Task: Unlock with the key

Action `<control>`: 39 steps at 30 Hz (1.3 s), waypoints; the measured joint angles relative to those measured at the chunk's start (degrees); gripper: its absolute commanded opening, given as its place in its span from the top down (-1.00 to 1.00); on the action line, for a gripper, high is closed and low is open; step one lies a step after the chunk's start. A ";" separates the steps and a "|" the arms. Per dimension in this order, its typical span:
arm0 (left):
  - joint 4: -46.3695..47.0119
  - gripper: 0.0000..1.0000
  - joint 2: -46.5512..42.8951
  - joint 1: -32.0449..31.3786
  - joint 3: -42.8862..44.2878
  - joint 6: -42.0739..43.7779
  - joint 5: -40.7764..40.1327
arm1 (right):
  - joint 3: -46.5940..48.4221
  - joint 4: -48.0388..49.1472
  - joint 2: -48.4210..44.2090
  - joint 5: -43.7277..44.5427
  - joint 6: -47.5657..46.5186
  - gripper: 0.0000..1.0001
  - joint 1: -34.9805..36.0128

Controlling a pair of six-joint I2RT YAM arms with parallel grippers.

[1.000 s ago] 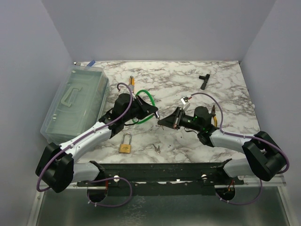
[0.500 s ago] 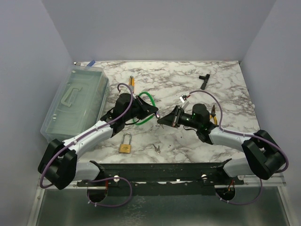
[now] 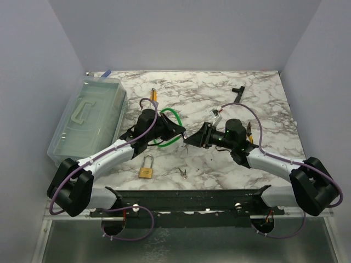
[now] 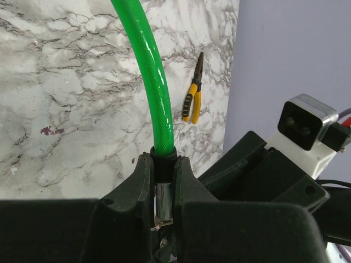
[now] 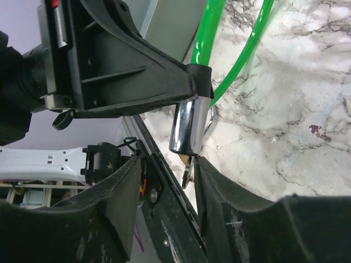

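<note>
Top external showed the key (image 3: 182,172) lying on the marble table (image 3: 263,109) by its near edge, just right of the brass padlock (image 3: 145,172) and well apart from both grippers. The left gripper (image 3: 179,131) and right gripper (image 3: 188,141) almost met at mid-table, with both arms stretched low and inward. Since a second earlier the right elbow had swung farther right, and the key had not moved.

Left wrist showed that gripper clamped on the chrome barrel (image 4: 163,205) of a green cable lock (image 4: 151,71).

Right wrist showed its jaws parted with another key between them, facing the barrel.
</note>
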 measured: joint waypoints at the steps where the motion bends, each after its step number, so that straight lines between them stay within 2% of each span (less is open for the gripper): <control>1: -0.02 1.00 0.11 0.02 0.00 -0.02 0.04 | 0.00 -0.52 -0.55 -0.02 -0.33 -0.01 0.00; 7: -0.13 1.00 0.37 0.42 0.00 -0.20 0.11 | 0.00 -2.12 -1.60 -0.02 -1.86 -0.01 0.00; 10: -0.15 1.00 0.37 0.61 0.00 -0.20 0.13 | 0.00 -3.10 -1.60 -0.02 -2.34 0.06 0.00; 16: -0.15 1.00 0.37 0.63 0.00 -0.22 0.13 | 0.00 -4.26 -1.57 -0.09 -3.08 0.47 0.00; 22: -0.15 1.00 0.37 0.74 0.00 -0.24 0.24 | 0.24 -4.72 -1.36 -0.09 -3.76 0.60 0.00; 26: -0.15 1.00 0.37 0.76 0.00 -0.42 0.28 | 0.81 -5.01 -0.57 -0.07 -4.04 0.96 0.00; 27: -0.15 1.00 0.37 0.79 0.00 -0.42 0.31 | 0.85 -5.09 -0.33 -0.04 -4.15 0.99 0.00; 39: -0.17 1.00 0.37 1.49 0.00 -1.40 0.72 | 2.43 -6.80 0.48 1.36 -4.59 0.99 -0.31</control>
